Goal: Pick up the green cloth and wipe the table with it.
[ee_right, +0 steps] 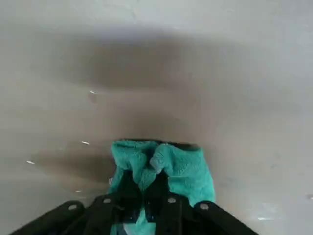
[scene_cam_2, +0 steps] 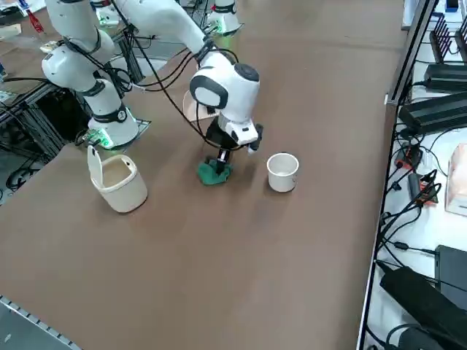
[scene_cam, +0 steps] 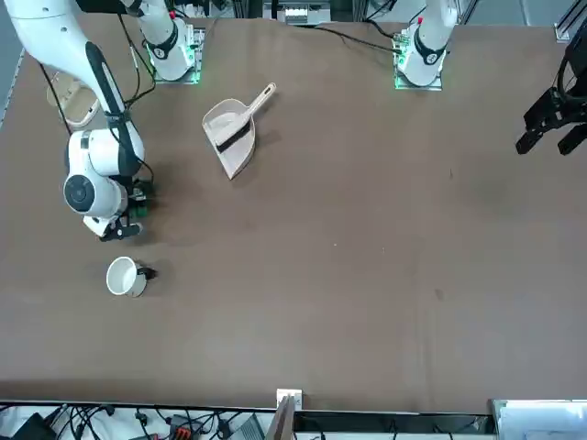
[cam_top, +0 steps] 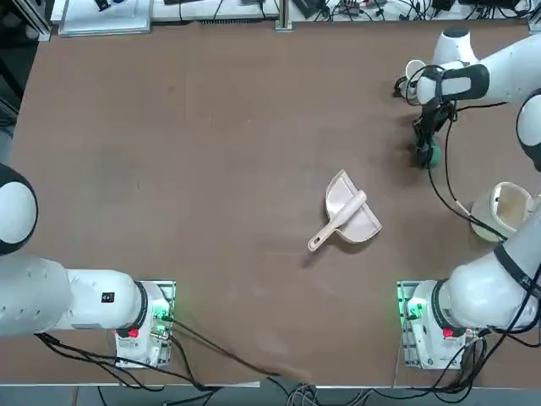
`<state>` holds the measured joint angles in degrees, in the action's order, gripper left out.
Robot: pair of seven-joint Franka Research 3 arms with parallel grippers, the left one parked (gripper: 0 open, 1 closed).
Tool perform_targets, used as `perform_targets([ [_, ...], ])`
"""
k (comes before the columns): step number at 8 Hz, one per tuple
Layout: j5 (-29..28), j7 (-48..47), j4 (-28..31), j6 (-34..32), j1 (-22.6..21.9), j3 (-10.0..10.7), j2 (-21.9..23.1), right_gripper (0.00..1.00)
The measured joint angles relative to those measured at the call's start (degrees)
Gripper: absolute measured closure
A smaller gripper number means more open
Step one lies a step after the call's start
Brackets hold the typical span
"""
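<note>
The green cloth (scene_cam_2: 214, 173) is a small teal-green wad resting on the brown table (cam_top: 211, 169) at its right side, between the white cup and the beige jug. My right gripper (scene_cam_2: 221, 159) points straight down onto it. In the wrist view the two fingers (ee_right: 128, 191) stand close together with a fold of the cloth (ee_right: 168, 164) pinched between them. From overhead, only a bit of the cloth (cam_top: 434, 156) shows beside the gripper (cam_top: 424, 153), and the wrist hides the rest.
A beige dustpan (cam_top: 351, 216) lies mid-table, left of the gripper. A white cup (scene_cam_2: 282, 173) stands just beyond the cloth, toward the far edge. A beige jug (scene_cam_2: 117, 181) stands on the near side, close to the right arm's base.
</note>
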<state>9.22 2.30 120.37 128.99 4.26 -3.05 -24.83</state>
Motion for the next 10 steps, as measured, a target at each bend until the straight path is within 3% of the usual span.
perform_targets([
  [2, -8.06, -7.55, -0.05, 3.71, -2.94, -2.84, -0.2, 0.93],
  [5, -10.32, -21.55, -2.03, 7.55, -10.12, -3.23, -1.36, 0.93],
  [7, -10.34, -19.48, -3.63, 2.71, -10.84, -2.85, -1.93, 0.93],
  [8, -10.06, -15.14, -3.4, 0.55, -10.41, -1.44, -1.82, 0.93],
  [10, -7.09, -4.92, -1.43, -0.94, -9.32, 4.17, -0.76, 0.93],
])
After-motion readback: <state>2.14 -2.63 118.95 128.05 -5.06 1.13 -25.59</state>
